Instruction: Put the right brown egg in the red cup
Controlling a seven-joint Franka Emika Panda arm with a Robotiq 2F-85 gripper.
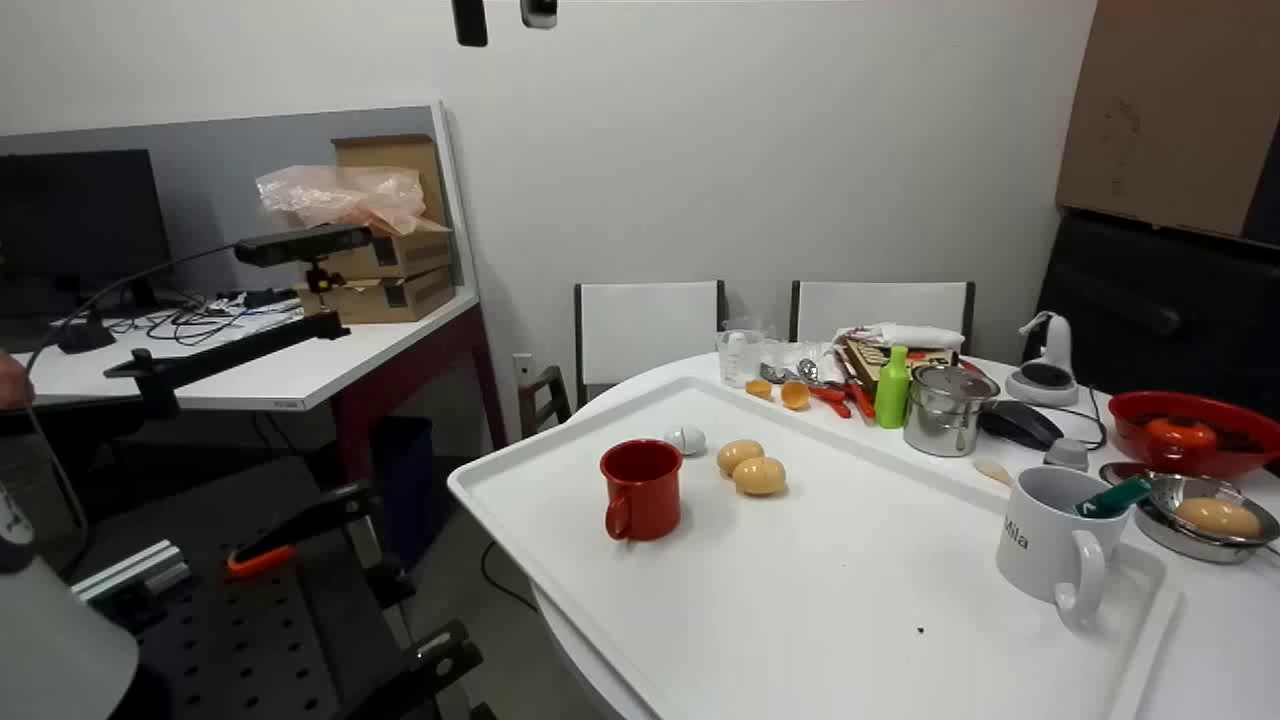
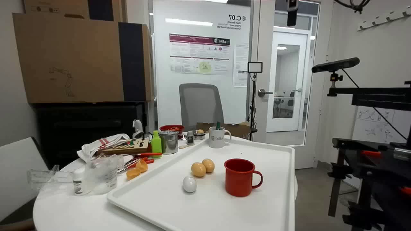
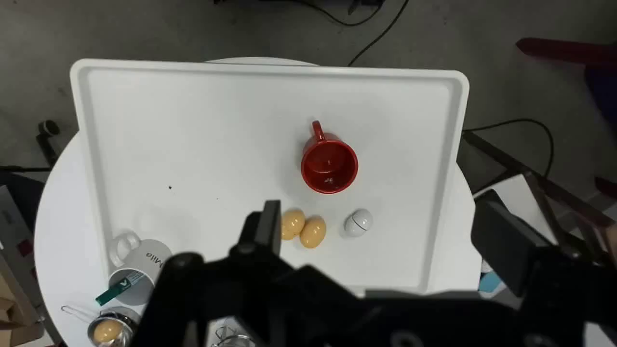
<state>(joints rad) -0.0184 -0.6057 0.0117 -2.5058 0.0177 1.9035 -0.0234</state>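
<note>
Two tan-brown eggs lie side by side on a white tray. The right brown egg, as both exterior views show it, is on the side away from the whitish egg. In the wrist view this egg appears on the left, partly covered by a finger. Its twin sits against or close beside it. The red cup stands upright near the eggs; its inside looks empty in the wrist view. My gripper is open and empty, high above the tray; its fingertips show at the top edge.
A whitish egg lies near the brown eggs. A white mug holding a green item stands at the tray's end. Beyond the tray's rim are a green bottle, a steel pot, orange shells and a red bowl.
</note>
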